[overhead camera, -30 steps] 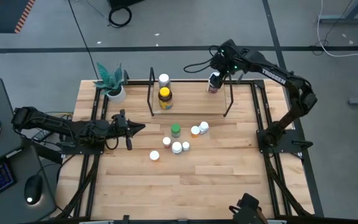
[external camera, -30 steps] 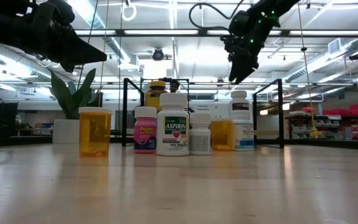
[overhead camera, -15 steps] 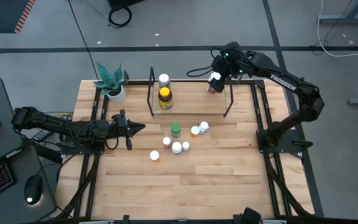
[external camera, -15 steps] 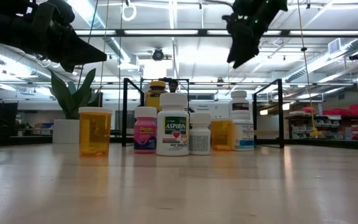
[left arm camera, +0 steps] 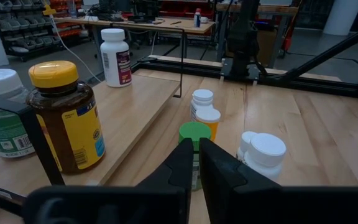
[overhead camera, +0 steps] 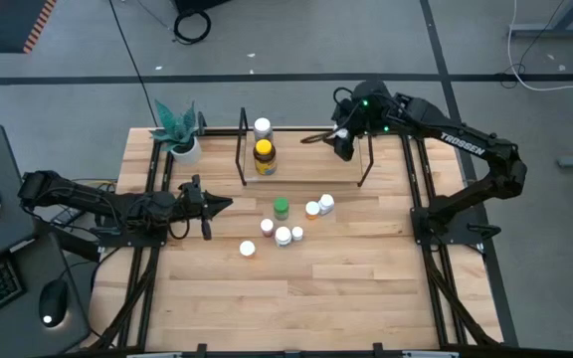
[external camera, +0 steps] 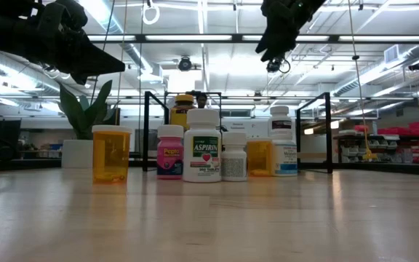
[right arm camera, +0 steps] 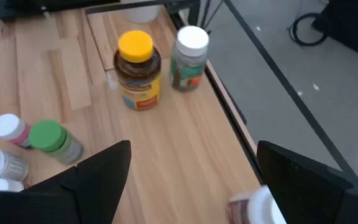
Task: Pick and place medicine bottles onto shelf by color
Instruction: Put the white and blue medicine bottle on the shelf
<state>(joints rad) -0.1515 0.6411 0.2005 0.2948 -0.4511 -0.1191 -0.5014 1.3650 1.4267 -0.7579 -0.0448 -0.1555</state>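
Observation:
The shelf (overhead camera: 306,167) holds a white-capped bottle (overhead camera: 262,126) and an amber bottle with a yellow lid (overhead camera: 264,152) at its left end. A white-capped, dark-labelled bottle (external camera: 281,120) stands at its right end. My right gripper (overhead camera: 344,144) hangs open above that bottle (right arm camera: 257,208), well clear of it in the low view (external camera: 273,51). Several more bottles, one green-capped (overhead camera: 282,207), stand grouped on the table in front of the shelf. My left gripper (overhead camera: 225,205) waits shut, level, to their left.
A white pot with a green plant (overhead camera: 179,134) stands at the far left corner, beside the shelf. Black rails (overhead camera: 416,179) run along both table sides. The shelf's thin black end frames (overhead camera: 366,159) rise beside the right gripper. Bare wood lies near the front edge.
My right gripper has risen from the shelf's right end, climbing higher in the low view, while the arm's elbow swung toward the table's right. The white-capped bottle there has stayed standing on the shelf.

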